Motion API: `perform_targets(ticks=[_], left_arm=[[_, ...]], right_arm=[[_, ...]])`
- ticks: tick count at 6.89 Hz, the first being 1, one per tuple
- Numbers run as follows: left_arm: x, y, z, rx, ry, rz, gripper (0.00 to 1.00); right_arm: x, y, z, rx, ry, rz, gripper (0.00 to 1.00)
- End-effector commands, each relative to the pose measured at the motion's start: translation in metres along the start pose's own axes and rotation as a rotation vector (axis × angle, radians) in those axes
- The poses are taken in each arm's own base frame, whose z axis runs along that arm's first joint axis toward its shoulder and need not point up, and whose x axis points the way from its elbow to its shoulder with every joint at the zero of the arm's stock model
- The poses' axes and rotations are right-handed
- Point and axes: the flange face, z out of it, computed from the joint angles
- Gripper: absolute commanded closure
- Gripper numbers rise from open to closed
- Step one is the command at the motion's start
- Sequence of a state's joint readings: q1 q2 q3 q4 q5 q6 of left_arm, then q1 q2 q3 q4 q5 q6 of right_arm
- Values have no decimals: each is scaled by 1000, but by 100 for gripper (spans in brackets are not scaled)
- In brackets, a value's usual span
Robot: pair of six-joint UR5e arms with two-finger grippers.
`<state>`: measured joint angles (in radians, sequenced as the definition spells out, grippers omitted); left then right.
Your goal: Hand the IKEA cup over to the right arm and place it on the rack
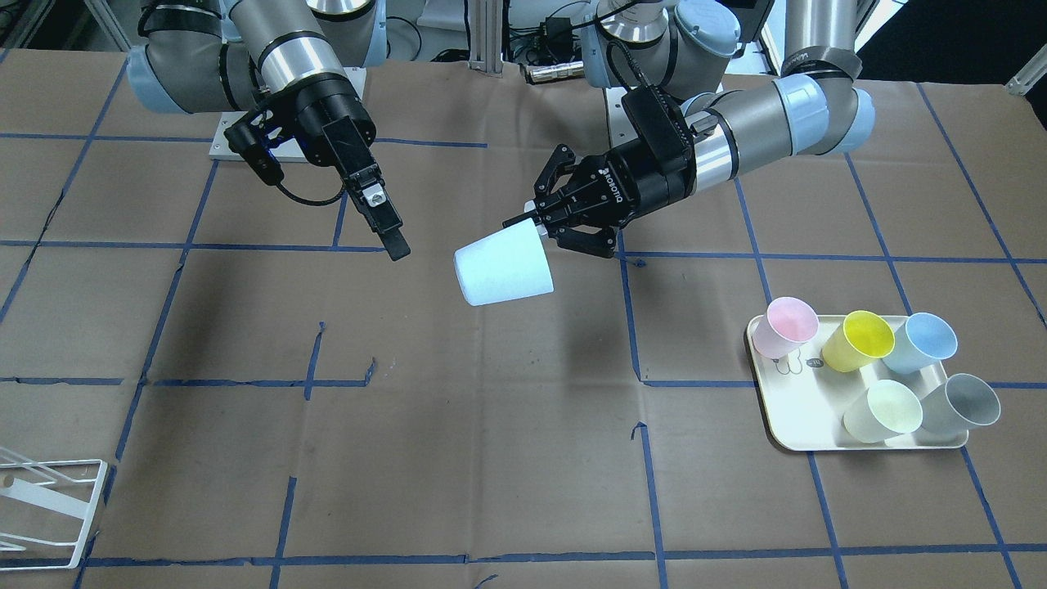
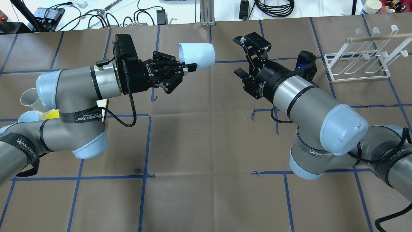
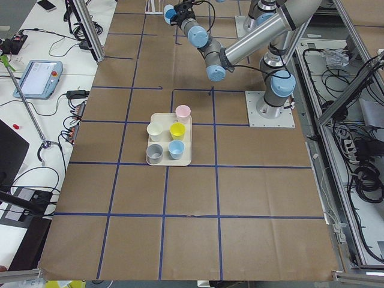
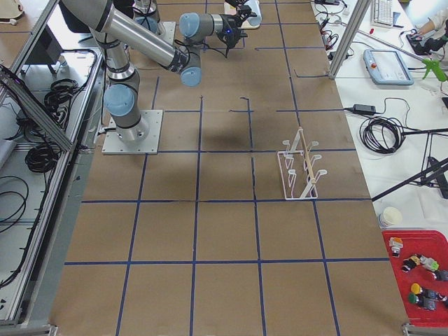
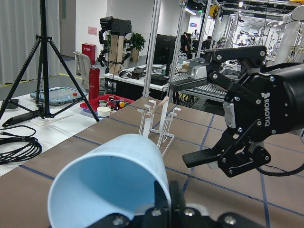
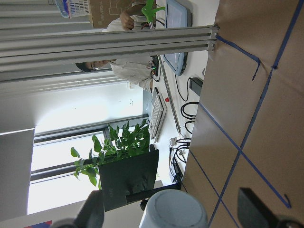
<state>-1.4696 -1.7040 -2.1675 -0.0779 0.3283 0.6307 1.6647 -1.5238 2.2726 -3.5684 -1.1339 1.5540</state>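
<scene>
— Cup first: where is it?
— In the air over the middle of the table, lying on its side, pale blue. The left gripper has it by the rim, clamped on the wall with one finger inside the mouth and the other outside.
— Which way does it point?
— Mouth toward the left gripper, closed bottom toward the right gripper.
— And that one?
— Its two flat fingers stand wide apart. It faces the cup and is near it, but they do not touch. From the right wrist camera the cup's bottom shows between the two fingers, ahead of their tips.
— Rack?
— The white wire rack stands on the table out beyond the right arm, well apart from both grippers and from the cup. A wooden stick lies along its top.
— Anything else?
— A cream tray on the left arm's side of the table, well away from the held cup. On it stand a pink cup, a yellow cup, a blue cup, a pale green cup and a grey cup, mouths up, close together. The table top is brown, crossed by lines of blue tape.
</scene>
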Motion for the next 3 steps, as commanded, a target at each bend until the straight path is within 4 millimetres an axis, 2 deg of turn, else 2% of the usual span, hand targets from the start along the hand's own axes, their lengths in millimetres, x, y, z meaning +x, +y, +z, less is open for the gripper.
perform_targets(ticks=[1,2,3], left_arm=[[0,0,0,1,-3,-16,100],[0,0,0,1,-3,-18,100],[0,0,0,1,-3,-20,100]], right_arm=[[2,5,0,-4,-18,-13,2],[7,4,5,7,-31,-20,2],[14,16,11,-15,-32,-29,2]])
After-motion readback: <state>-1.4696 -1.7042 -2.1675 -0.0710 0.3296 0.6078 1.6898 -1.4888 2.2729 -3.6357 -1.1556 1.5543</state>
